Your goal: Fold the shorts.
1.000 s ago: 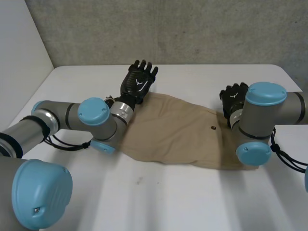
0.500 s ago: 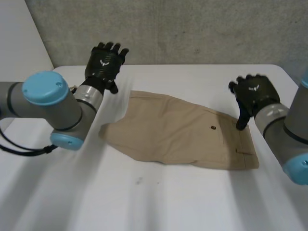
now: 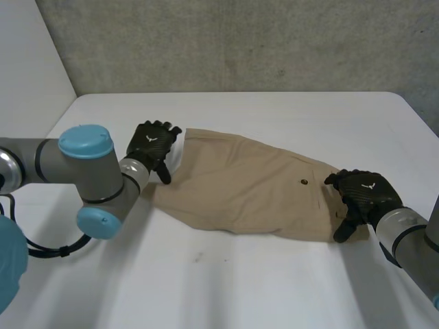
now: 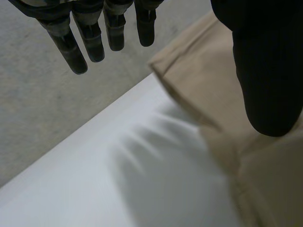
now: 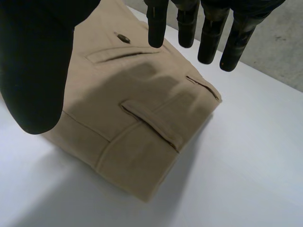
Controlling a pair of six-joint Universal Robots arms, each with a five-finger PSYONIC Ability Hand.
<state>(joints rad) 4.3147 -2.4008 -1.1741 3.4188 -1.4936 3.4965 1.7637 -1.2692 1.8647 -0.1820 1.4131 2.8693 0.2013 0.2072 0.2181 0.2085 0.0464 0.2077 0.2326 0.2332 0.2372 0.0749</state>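
Observation:
Tan shorts lie flat across the middle of the white table, folded lengthwise, waistband to the right and leg hems to the left. A dark button marks the back pocket. My left hand hovers open over the far left corner of the leg end; in the left wrist view its thumb hangs over the cloth and its fingers over bare table. My right hand is open just above the waistband end; below its fingers are the waistband with its belt loop and the button.
A grey concrete wall runs behind the table's far edge, and a white panel stands at the left. The table's right edge passes close to my right arm. My left arm reaches in over the table's left part.
Both hands have come down from raised positions near the back. The left one now hovers over the shorts' left end, the right one moved forward to the waistband. The shorts have not shifted.

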